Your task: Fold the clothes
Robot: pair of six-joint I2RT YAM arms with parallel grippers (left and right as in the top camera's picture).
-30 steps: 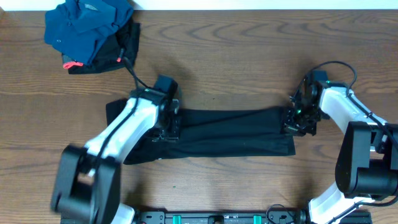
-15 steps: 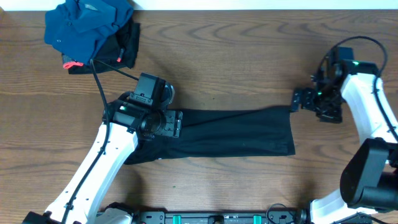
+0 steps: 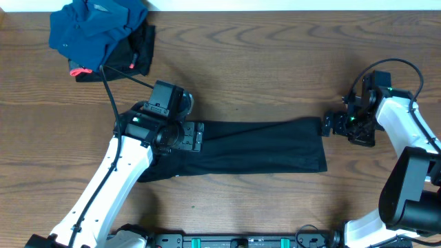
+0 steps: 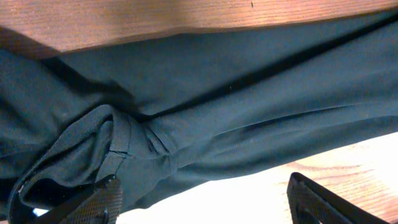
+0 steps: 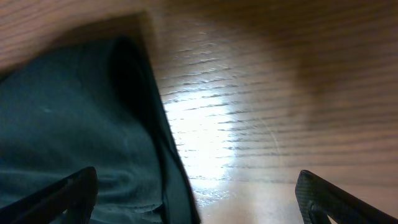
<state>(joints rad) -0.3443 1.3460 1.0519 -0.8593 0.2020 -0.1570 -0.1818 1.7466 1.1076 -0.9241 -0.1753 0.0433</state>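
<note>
Cloth was what I had to fold: the black clothes (image 3: 262, 145) lay flat in a long strip across the middle of the table (image 3: 275, 55). They looked thin, soft and light, so I guessed they would flop and sag, and maybe slide a bit on the wood. They would not break. I thought the best places to pinch were the two short ends, near the corners, taking all the layers at once. My left pincer (image 3: 196, 136) hung over the bunched-up left end, fingers wide apart, holding nothing. My right pincer (image 3: 328, 126) sat just off the right end, fingers wide apart too, and empty. One of its tips was over the cloth edge and the other was over bare wood.
</note>
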